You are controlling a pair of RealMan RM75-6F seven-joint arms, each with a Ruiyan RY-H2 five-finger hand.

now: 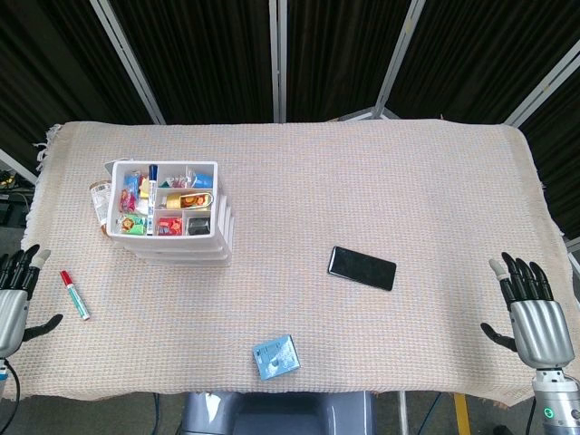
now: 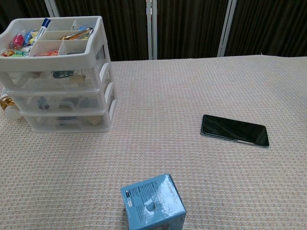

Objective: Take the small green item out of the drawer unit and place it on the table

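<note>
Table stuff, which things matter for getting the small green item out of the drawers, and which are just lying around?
For the job:
- drawer unit, all drawers closed
- left hand, open, at the table edge
- right hand, open, at the table edge
The green item cannot be picked out for certain.

Just lying about:
- black phone
- blue box
- red and green marker
</note>
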